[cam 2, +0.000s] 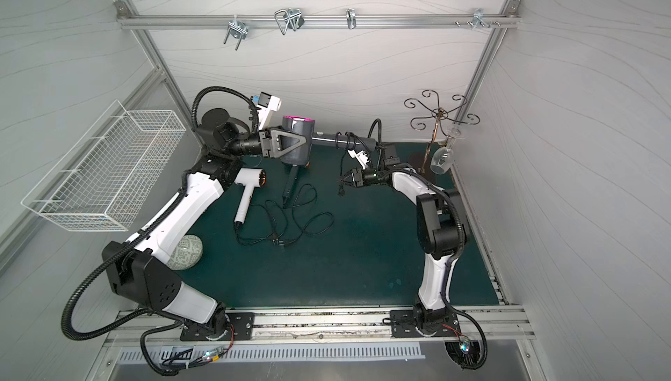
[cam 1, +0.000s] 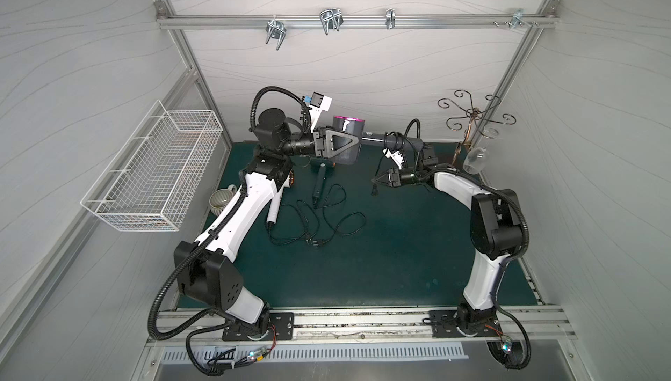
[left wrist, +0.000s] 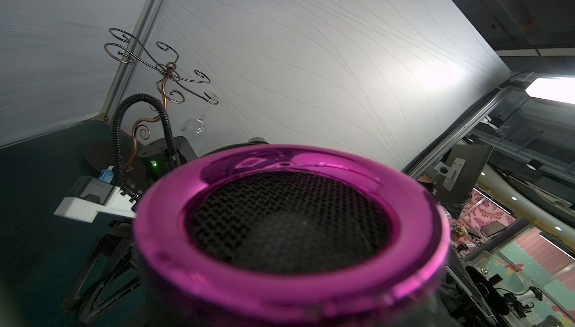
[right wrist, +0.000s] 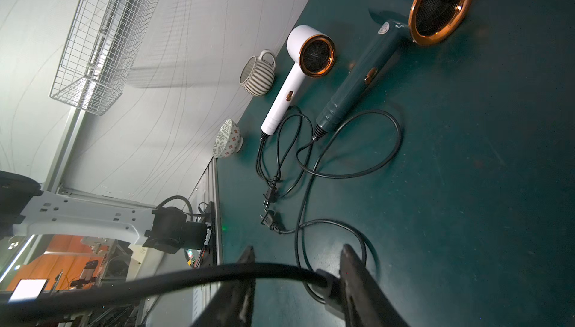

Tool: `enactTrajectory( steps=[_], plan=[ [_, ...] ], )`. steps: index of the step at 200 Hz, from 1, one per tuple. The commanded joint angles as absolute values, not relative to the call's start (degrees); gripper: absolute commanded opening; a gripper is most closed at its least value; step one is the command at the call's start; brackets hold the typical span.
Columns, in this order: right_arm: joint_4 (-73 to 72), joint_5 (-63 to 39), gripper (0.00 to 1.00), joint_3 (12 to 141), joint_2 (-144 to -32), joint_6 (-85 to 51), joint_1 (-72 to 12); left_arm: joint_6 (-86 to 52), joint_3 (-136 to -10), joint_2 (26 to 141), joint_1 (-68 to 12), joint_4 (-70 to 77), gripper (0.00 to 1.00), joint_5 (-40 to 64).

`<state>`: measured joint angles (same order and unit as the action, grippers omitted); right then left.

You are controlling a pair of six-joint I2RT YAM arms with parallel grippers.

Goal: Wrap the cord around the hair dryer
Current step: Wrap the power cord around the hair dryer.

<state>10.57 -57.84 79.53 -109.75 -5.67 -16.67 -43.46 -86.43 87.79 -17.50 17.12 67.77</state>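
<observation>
The grey hair dryer [cam 1: 346,125] [cam 2: 297,129] with a magenta ring [left wrist: 289,291] hangs above the back of the mat. My left gripper [cam 1: 354,145] [cam 2: 306,141] is shut on its head. The dryer fills the left wrist view and hides the fingers there. Its handle points right, with the black cord [cam 1: 397,141] [cam 2: 350,139] looped around it. From there the cord drops to my right gripper [cam 1: 375,180] [cam 2: 343,179] [right wrist: 297,249], whose jaws stand apart. The cord [right wrist: 186,278] lies across them, and the plug [right wrist: 329,285] [cam 1: 373,190] rests against one finger.
A white dryer [cam 2: 250,183] [right wrist: 298,70] and a dark green dryer [cam 1: 319,183] [right wrist: 373,70] lie on the mat, with loose cords [cam 1: 326,223]. A mug [cam 1: 219,199] and a bowl [cam 2: 187,252] sit at the left. Wire basket [cam 1: 152,165] on the left wall. Glass rack [cam 1: 472,118] with a wine glass [cam 1: 475,159] at the back right.
</observation>
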Motion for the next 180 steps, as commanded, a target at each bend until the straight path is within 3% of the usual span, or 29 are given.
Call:
enactTrajectory(
  steps=[1, 41, 63, 134, 180],
  plan=[
    [7.92, -56.15, 0.42, 79.46, -109.2, -6.13, -17.07, -44.99, -90.1, 86.24, -17.05, 23.65, 0.0, 68.29],
    [5.68, -55.22, 0.36, 79.16, -109.25, -7.36, -17.23, -45.62, -90.1, 86.04, -16.79, 25.54, 0.0, 68.27],
    [1.88, -52.52, 0.41, 77.25, -108.32, -8.72, -17.38, -46.25, -90.0, 86.22, -16.74, 26.37, 0.0, 68.38],
    [-2.13, -47.73, 0.37, 75.87, -106.71, -9.05, -17.91, -46.79, -89.21, 85.87, -16.79, 26.81, 0.0, 68.3],
    [-3.77, -44.82, 0.43, 75.5, -105.73, -7.84, -19.19, -47.17, -89.13, 85.82, -16.79, 27.33, 0.0, 68.25]
  ],
)
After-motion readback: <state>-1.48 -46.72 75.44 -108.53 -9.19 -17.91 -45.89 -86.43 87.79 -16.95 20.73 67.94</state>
